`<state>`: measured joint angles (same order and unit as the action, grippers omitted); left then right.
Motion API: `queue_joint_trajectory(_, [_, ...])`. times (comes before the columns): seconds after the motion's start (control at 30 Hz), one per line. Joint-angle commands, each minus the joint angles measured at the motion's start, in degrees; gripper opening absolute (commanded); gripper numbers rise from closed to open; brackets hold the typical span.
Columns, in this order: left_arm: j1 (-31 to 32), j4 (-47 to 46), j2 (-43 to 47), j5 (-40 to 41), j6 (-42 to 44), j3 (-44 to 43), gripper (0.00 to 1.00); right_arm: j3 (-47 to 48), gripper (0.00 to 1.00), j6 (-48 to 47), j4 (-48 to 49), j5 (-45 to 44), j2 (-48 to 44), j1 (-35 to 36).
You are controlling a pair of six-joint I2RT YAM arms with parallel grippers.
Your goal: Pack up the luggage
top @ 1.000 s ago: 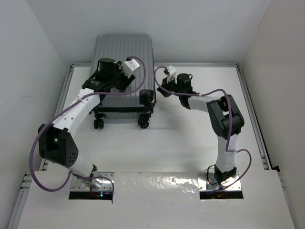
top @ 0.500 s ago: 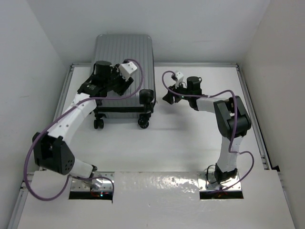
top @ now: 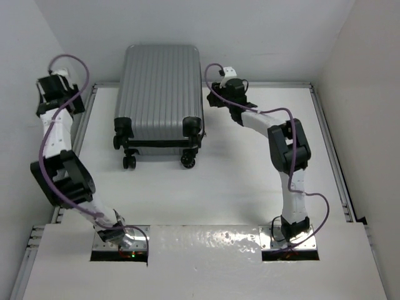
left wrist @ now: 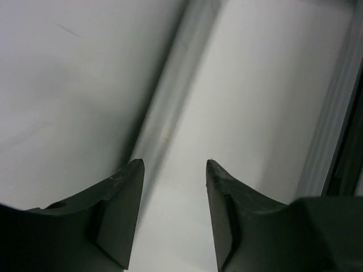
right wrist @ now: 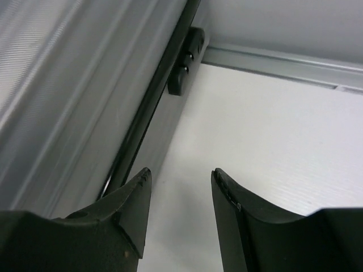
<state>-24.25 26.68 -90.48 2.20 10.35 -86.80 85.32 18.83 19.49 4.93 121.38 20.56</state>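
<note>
The luggage (top: 161,87) is a silver-grey ribbed suitcase lying closed and flat at the back, left of centre, its black wheels (top: 129,161) toward me. My left gripper (top: 55,94) is far left by the side wall, away from the luggage, open and empty. In the left wrist view (left wrist: 174,167) its fingers frame bare table, and the luggage's edge (left wrist: 340,119) shows at the right border. My right gripper (top: 220,87) is just beside the luggage's right side, open and empty. The right wrist view (right wrist: 180,173) shows the ribbed shell (right wrist: 62,85) and a black side foot (right wrist: 184,62).
An aluminium rail (top: 269,84) runs along the table's back edge, and another (left wrist: 167,107) along the left side under the white wall. White walls close in on the left, back and right. The arm bases (top: 122,240) stand at the near edge.
My left arm has swung off the top of the luggage to the far left wall. My right gripper has moved back, close to the luggage's right side.
</note>
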Motion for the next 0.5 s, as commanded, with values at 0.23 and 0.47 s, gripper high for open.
queue_joint_trajectory(0.23, [12.0,11.0,-43.6,-19.9,5.6,-38.3,0.50,0.0,0.43,-2.2,0.2,0.4,0.9,13.3])
queue_joint_trajectory(0.47, [26.9,9.7,-47.3,-30.9,22.6,-41.6,0.51,-15.4,0.43,-1.0,10.0,-2.4,-10.4,23.9])
